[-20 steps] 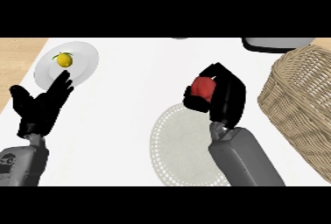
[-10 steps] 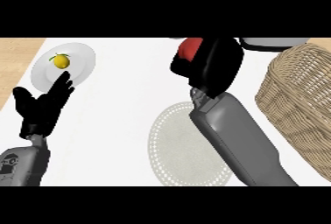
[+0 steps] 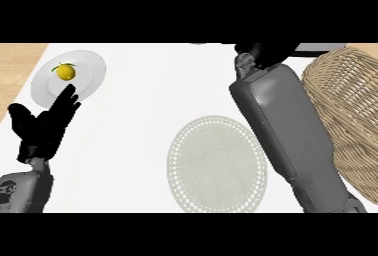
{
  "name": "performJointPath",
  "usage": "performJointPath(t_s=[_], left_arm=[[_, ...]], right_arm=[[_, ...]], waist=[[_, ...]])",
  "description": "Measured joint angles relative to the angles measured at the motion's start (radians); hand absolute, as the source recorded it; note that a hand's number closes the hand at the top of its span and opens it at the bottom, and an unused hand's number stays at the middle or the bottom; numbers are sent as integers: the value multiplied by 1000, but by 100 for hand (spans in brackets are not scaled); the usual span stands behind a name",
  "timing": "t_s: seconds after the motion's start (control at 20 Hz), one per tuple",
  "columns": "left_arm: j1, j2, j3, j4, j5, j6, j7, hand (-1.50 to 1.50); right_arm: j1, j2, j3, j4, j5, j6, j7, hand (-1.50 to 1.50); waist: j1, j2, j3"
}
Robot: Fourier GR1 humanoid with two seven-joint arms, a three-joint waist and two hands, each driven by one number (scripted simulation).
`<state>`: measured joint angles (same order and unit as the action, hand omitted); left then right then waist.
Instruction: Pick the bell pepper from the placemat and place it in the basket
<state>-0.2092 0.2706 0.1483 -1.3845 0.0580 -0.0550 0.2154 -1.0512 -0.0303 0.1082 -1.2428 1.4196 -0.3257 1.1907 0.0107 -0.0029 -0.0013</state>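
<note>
Left hand (image 3: 43,129): at 9 o'clock, fingers straight and spread, resting, holding nothing. Plate (image 3: 85,75): at 10 o'clock on the white table (image 3: 155,90), carrying a lemon (image 3: 66,72); the fingertips overlap its lower rim. Placemat (image 3: 216,165): at 6 o'clock, round, grey, bare. Right hand (image 3: 260,52): at 1 o'clock at the top edge, cropped; whether its fingers are apart or together cannot be told. Its forearm crosses between placemat and basket (image 3: 347,110) at 3 o'clock. Pepper: not visible.

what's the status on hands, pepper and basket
Left hand open, resting at left. Right hand at top edge, fingers unclear. Pepper not visible; placemat bare. Basket at right, partly hidden by right forearm.
</note>
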Motion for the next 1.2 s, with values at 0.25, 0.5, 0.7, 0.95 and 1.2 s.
performJointPath(t_s=[0.25, 0.5, 0.7, 0.95, 1.2], left_arm=[[2, 10, 17, -5, 16, -8, 9, 0], [-4, 15, 28, -3, 18, -9, 13, 0], [-10, 12, 26, 1, 13, -6, 19, 0], [0, 12, 27, -16, 14, -14, 26, 0], [-9, 5, 27, -3, 7, -15, 18, 0]], right_arm=[[5, -45, -91, 11, 65, 50, -17, 150], [79, -77, -171, -35, 82, 75, -53, 150], [176, -96, -211, -110, 69, 91, -90, 150], [304, -120, -257, -233, 24, 102, -134, 150], [394, -135, -307, -253, -26, 53, -191, 150]], waist=[[-11, -1, 1], [-16, 0, 1], [-18, 0, 1], [-17, 0, 1], [-13, 2, 1]])
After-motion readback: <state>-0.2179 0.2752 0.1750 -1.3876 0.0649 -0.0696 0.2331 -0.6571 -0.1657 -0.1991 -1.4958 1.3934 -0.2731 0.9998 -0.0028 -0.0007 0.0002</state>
